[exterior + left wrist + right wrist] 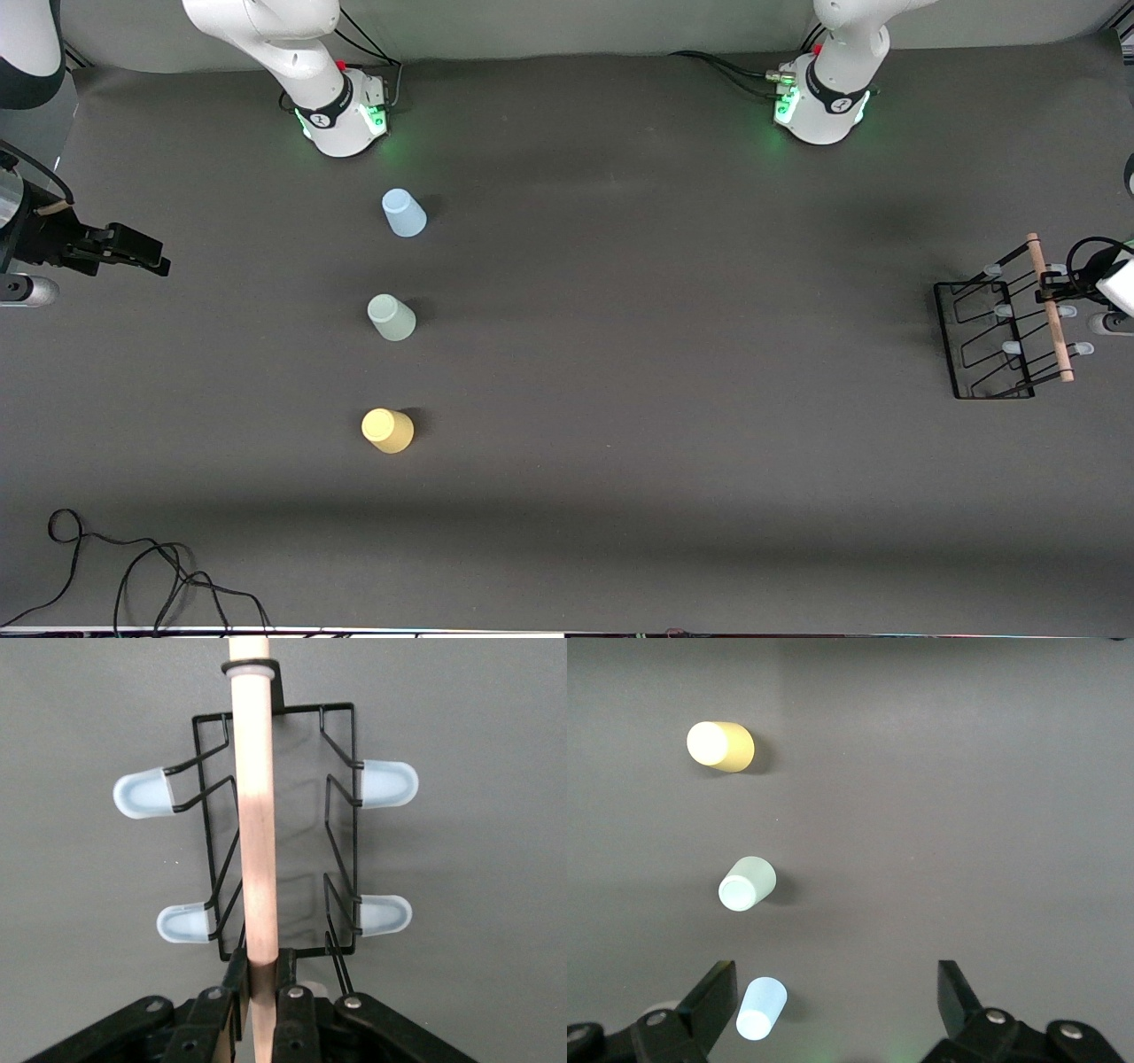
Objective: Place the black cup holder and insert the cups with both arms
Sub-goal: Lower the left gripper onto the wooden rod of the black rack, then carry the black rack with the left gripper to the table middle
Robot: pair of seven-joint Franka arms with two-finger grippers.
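left hand (1054, 285) on black cup holder (992, 341) handle | right hand (133, 251) waits

I count three cups on my surface (620, 354): one blue cup (404, 213), one green cup (391, 317) and one yellow cup (387, 431). There is one black rack (992, 341), with one wooden rod (1050, 306) across its top. Of its pale-tipped prongs, four show from my left wrist. I have two tools: my left tool (263, 979) and my right tool (837, 997).

A robotics lab bench: two white arms (292, 53) bolted on green-lit bases (350, 124) to a table (620, 354) under dark cloth, loose cables (133, 576) trailing.
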